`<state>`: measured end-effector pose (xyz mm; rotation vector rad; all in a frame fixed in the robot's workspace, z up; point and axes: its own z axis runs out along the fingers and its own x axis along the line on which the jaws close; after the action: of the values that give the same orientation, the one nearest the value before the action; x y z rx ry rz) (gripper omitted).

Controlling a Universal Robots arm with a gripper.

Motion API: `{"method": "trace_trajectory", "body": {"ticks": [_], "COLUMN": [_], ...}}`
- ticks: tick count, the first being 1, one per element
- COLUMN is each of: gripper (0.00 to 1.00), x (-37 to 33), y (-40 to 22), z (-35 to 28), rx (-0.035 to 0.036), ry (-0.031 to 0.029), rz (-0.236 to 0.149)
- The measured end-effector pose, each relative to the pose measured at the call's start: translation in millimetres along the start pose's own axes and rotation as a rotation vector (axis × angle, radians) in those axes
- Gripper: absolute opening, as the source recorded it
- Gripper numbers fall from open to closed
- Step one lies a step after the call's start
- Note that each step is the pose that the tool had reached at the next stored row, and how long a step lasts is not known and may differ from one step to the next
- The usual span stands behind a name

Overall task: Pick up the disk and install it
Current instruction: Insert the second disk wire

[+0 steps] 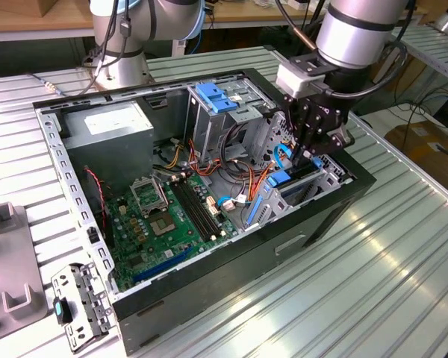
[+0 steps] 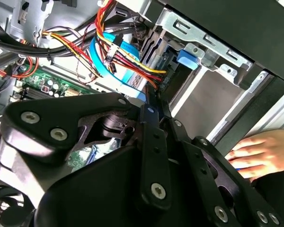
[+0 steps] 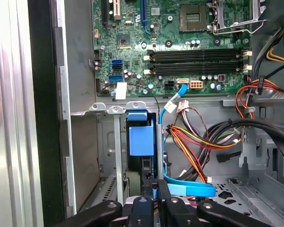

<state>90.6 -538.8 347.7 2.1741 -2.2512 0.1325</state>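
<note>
The disk [image 1: 282, 179] stands on edge in the drive bay at the exterior view's right end of the open computer case [image 1: 60, 171], its blue carrier frame showing. In the first wrist view the blue frame of the disk [image 3: 137, 137] sits between the bay's metal rails. My gripper [image 1: 311, 158] points down into that bay, right over the disk's top edge. Its black fingers are drawn together, with something thin between them, most likely the edge of the disk's frame.
The case holds a green motherboard [image 1: 172, 216], a grey power-supply box [image 1: 112, 130], a metal drive cage with a blue handle [image 1: 213, 97] and loose coloured cables [image 3: 194, 142]. A person's hand [image 2: 260, 151] rests at the table's edge, apart from the case. A metal bracket [image 1: 78, 302] lies on the table.
</note>
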Motion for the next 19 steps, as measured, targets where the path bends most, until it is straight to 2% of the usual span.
{"method": "trace_trajectory", "body": {"ticks": [14,19], "gripper": [0.16,0.16], "x": [1.0,1.6], "y": [0.1,0.3], "z": [4.8,9.3], "rx": [-0.0001,-0.001], "ry": [-0.0005,-0.005], "rz": [-0.001,-0.001]}}
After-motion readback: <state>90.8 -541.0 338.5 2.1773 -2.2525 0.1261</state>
